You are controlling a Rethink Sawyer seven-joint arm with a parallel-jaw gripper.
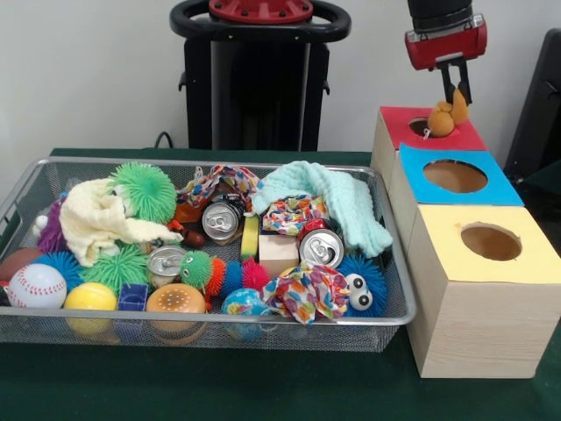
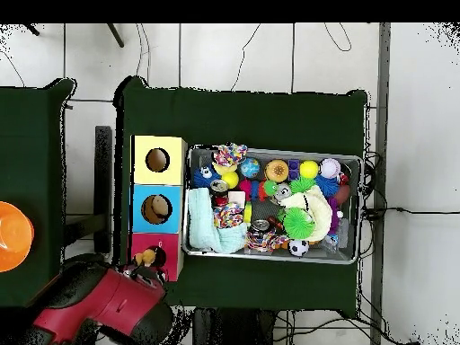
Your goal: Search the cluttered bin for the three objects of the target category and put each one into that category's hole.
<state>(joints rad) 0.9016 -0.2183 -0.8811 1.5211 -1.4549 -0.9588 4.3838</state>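
Observation:
My gripper (image 1: 456,90) hangs over the red-topped box (image 1: 394,123) at the back right, shut on a small yellow-orange toy (image 1: 443,118). The toy dangles right at the red box's round hole (image 1: 421,128), its lower part level with the rim. In the overhead view the gripper (image 2: 142,262) and the toy (image 2: 145,259) sit over the red box (image 2: 169,243). The wire bin (image 1: 210,321) holds a jumble: spiky rubber balls (image 1: 145,189), drink cans (image 1: 322,247), patterned cloths (image 1: 307,289), a baseball (image 1: 37,286) and a wooden block (image 1: 278,252).
Beside the bin stand three wooden boxes in a row: red, then a blue-topped box (image 1: 421,189) and a yellow-topped box (image 1: 447,263), each with a round hole. A pale green cloth (image 1: 337,197) drapes the bin's far right. An orange bowl (image 2: 13,235) sits on a separate table.

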